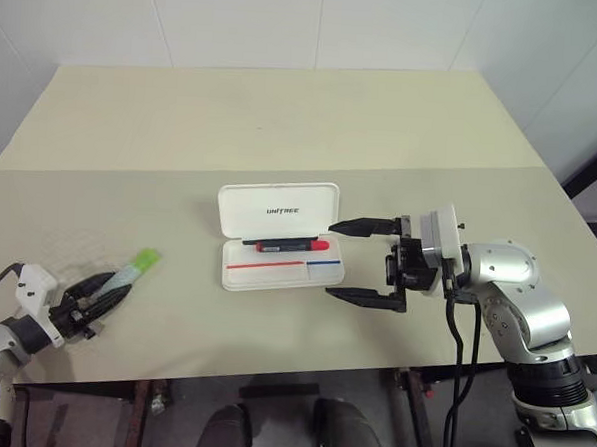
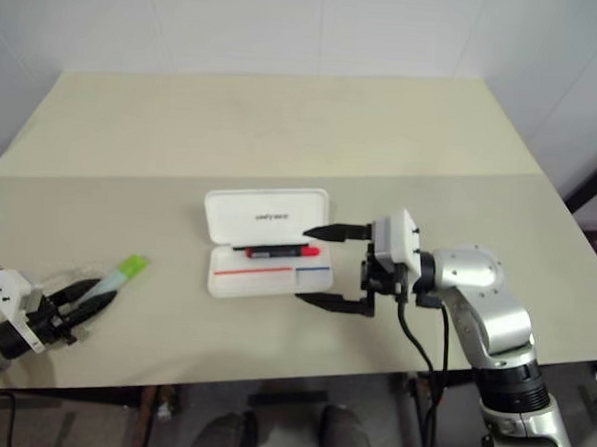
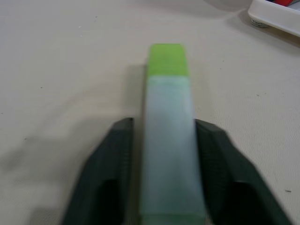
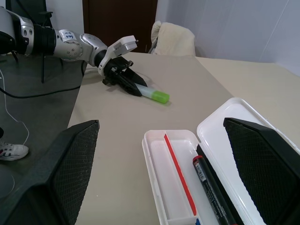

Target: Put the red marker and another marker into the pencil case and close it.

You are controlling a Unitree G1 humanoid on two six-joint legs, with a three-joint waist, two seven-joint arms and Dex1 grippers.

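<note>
- White hard-plastic hinged pencil case (image 1: pixel 278 239) lay open near the middle of the beige tabletop (image 1: pixel 284 123), lid flat toward 12 o'clock with small dark lettering on it, tray toward 6 o'clock showing a thin red-and-blue line.
- Slim red marker (image 1: pixel 290 245), black barrel with red cap end, lay inside the case along the hinge side of the tray, red end pointing to 3 o'clock.
- Stubby light-green highlighter (image 1: pixel 136 270) with yellower green cap lay on the table at 9 o'clock from the case, well apart from it, cap end pointing toward 1 o'clock.
- Left gripper (image 3: pixel 161 136) sat low at the table's 8 o'clock edge; its two black fingers (image 3: pixel 112 159) flanked the highlighter's pale barrel on both sides, close in. Left wrist view looked like contact on both sides, but couldn't confirm a firm clamp; highlighter looked to be resting on the table.
- Right gripper (image 1: pixel 372 262) hung at 3 o'clock from the case, just beside its short edge, pointing toward 9 o'clock, jaws spread wide with nothing between them.
- Right wrist view: the open case with the marker in it lay between the spread black fingers (image 4: pixel 56 173), further along their line; case not touched.
</note>
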